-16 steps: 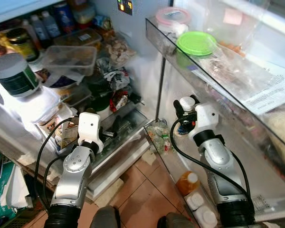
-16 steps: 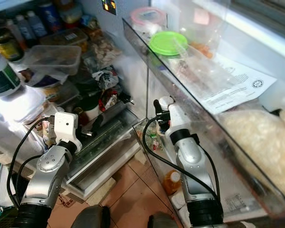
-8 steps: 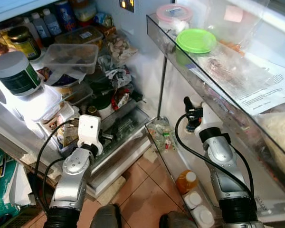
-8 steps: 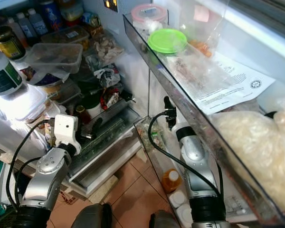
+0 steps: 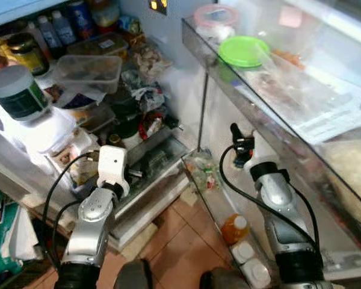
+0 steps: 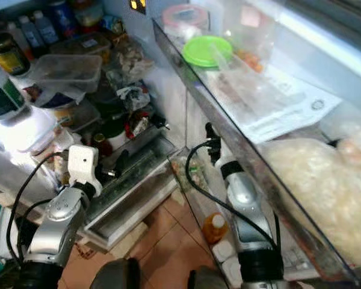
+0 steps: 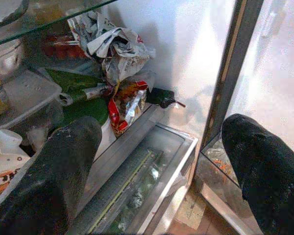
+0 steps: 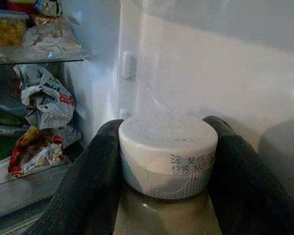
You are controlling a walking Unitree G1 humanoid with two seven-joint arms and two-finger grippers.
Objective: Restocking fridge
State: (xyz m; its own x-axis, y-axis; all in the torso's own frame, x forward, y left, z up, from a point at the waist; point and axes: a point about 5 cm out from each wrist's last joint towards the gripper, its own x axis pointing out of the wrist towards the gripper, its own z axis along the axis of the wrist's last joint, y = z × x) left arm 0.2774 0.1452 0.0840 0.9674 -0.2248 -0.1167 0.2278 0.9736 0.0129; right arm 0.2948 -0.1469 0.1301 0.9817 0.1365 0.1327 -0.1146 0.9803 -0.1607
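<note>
Right hand [image 8: 164, 196] clamps a white-capped plastic bottle [image 8: 167, 147] at the neck, right of centre beside the door shelf [image 5: 240, 102]. Likely heavy, slick; neck grip suits. Left hand [image 7: 157, 166] wide, empty.

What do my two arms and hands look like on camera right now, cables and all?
Both arms are jointed silver metal with black collars near the base. The left arm ends in a white boxy wrist block, the right arm in a white wrist housing. A loose black cable loops along each. The left hand and right hand each have two thick, rounded matte-black fingers.
</note>
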